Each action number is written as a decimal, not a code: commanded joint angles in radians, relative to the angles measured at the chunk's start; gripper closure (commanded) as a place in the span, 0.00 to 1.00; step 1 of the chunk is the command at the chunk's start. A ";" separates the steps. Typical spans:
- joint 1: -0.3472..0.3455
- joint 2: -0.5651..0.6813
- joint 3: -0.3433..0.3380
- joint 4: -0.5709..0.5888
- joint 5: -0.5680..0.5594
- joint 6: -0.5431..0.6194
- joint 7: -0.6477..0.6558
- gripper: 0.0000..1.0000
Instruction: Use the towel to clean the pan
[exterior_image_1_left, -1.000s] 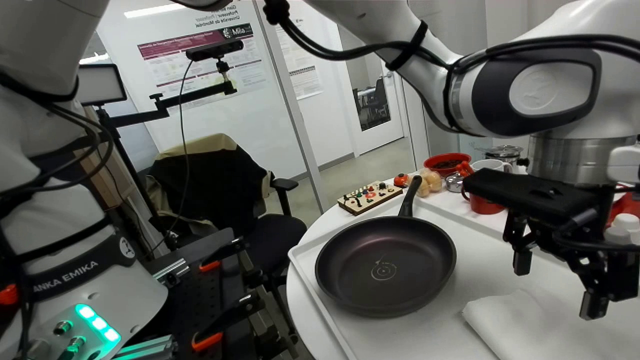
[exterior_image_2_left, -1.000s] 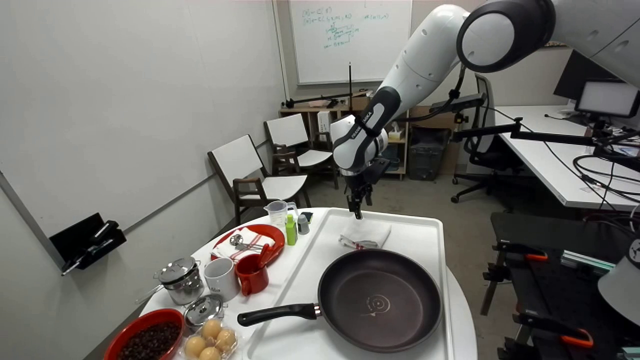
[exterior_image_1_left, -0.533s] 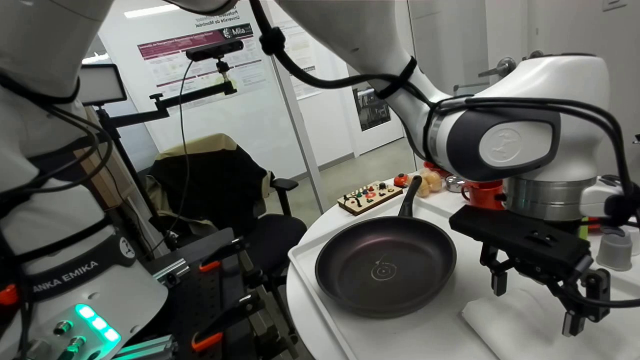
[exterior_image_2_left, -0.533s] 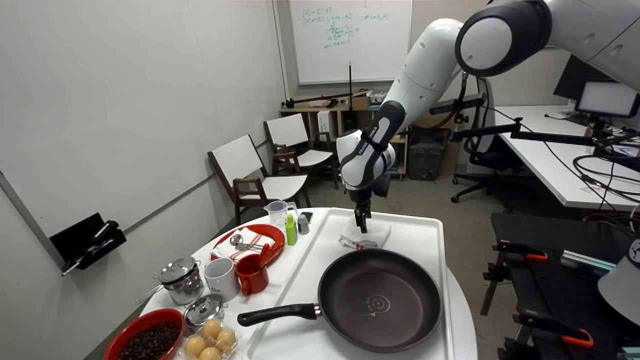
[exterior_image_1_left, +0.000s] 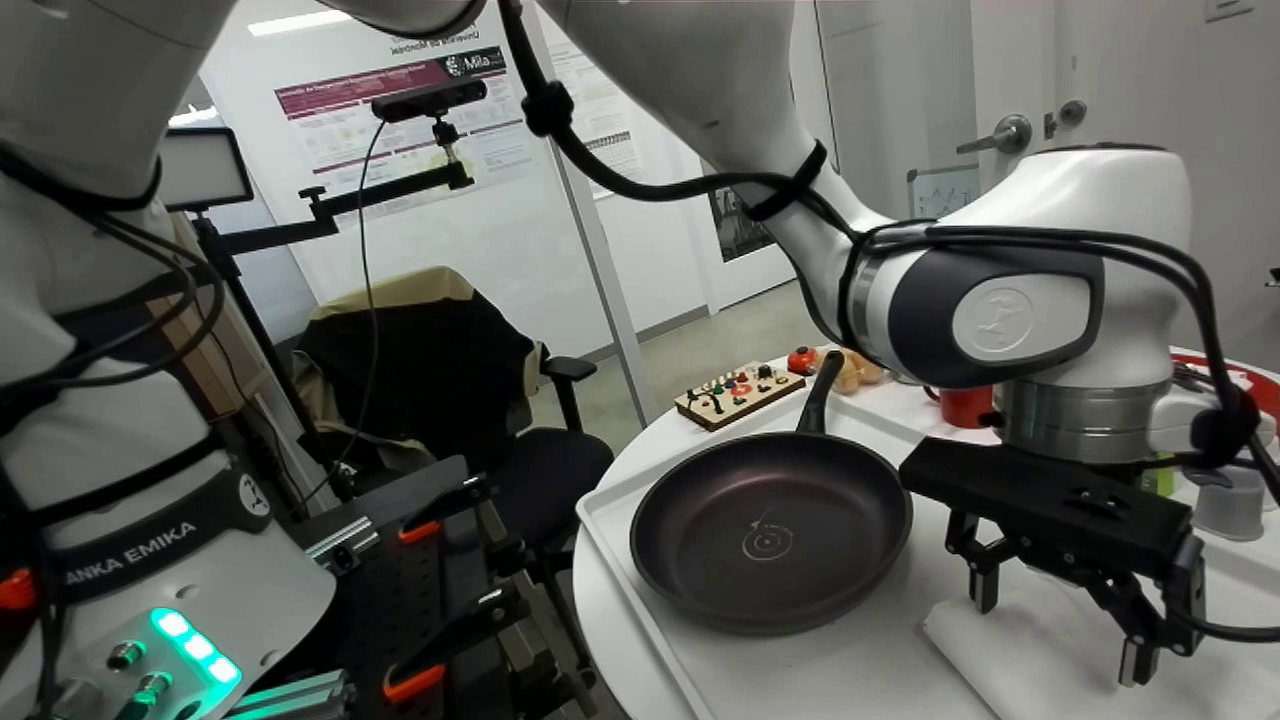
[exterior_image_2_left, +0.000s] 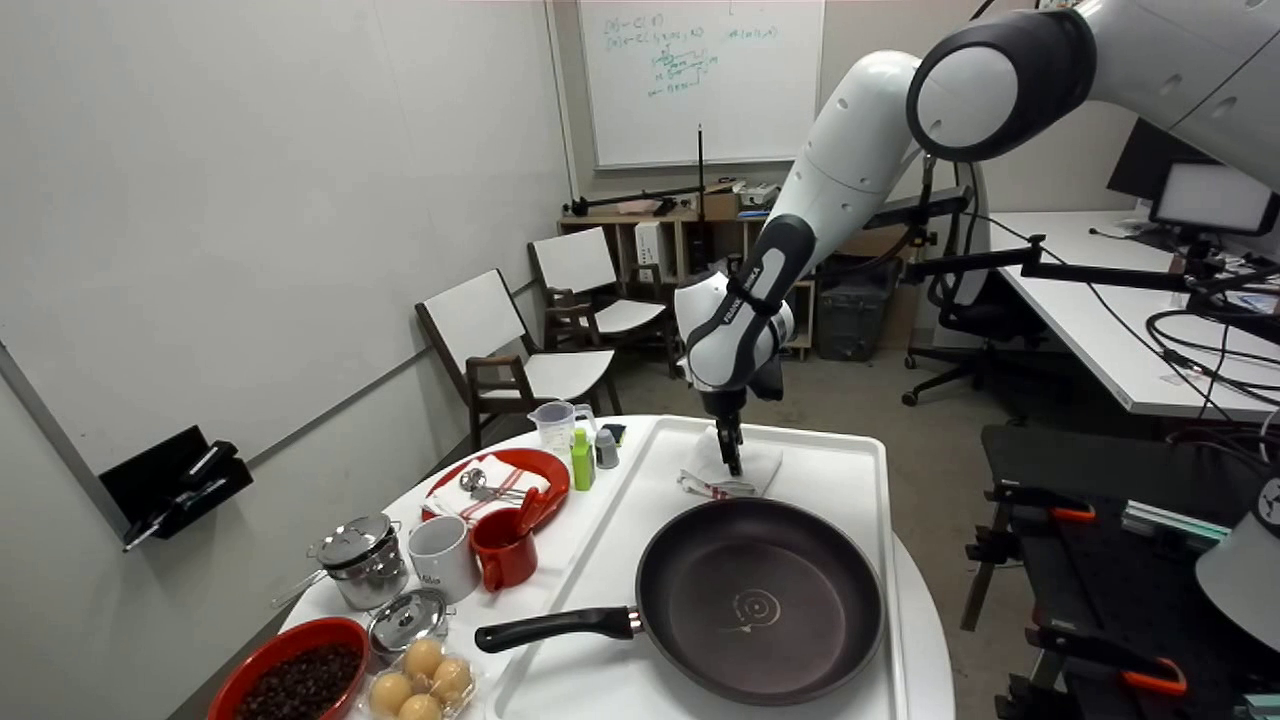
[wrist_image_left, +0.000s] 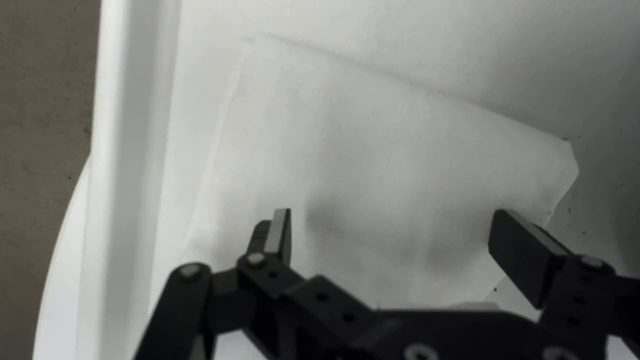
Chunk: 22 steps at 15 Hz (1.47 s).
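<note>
Lower than a second ago, the robot arm (exterior_image_1_left: 1030, 310) has brought its jaws down over the towel (wrist_image_left: 380, 150); towel and pan (exterior_image_2_left: 760, 650) have stayed where they were. The jaws are spread wide. In the wrist view, one of them stands above the towel and the other above its border; whether either touches it cannot be told.

Folded and white, the towel lies flat on the tray (exterior_image_2_left: 835, 470), close to its end edge, and in an exterior view a little red shows along the side facing the pan. The pan sits flat just beside the towel, apart from it, its handle (exterior_image_2_left: 555, 628) reaching across a side edge of the tray. Beneath is a round white worktop (exterior_image_1_left: 615, 640); near the towel, the tray juts past its rim.

Along the worktop's edge on the handle's side, in an exterior view, stand a red bowl (exterior_image_2_left: 305, 632), eggs (exterior_image_2_left: 424, 660), a steel pot (exterior_image_2_left: 368, 572), a white mug (exterior_image_2_left: 445, 565), a red mug (exterior_image_2_left: 503, 555), a red plate (exterior_image_2_left: 547, 466) and a green bottle (exterior_image_2_left: 582, 464).
</note>
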 joint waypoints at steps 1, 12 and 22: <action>0.015 -0.023 0.005 -0.053 -0.044 0.069 0.000 0.00; 0.017 -0.021 0.018 -0.056 -0.044 0.083 0.017 0.00; 0.023 -0.033 0.027 -0.076 -0.048 0.082 0.011 0.00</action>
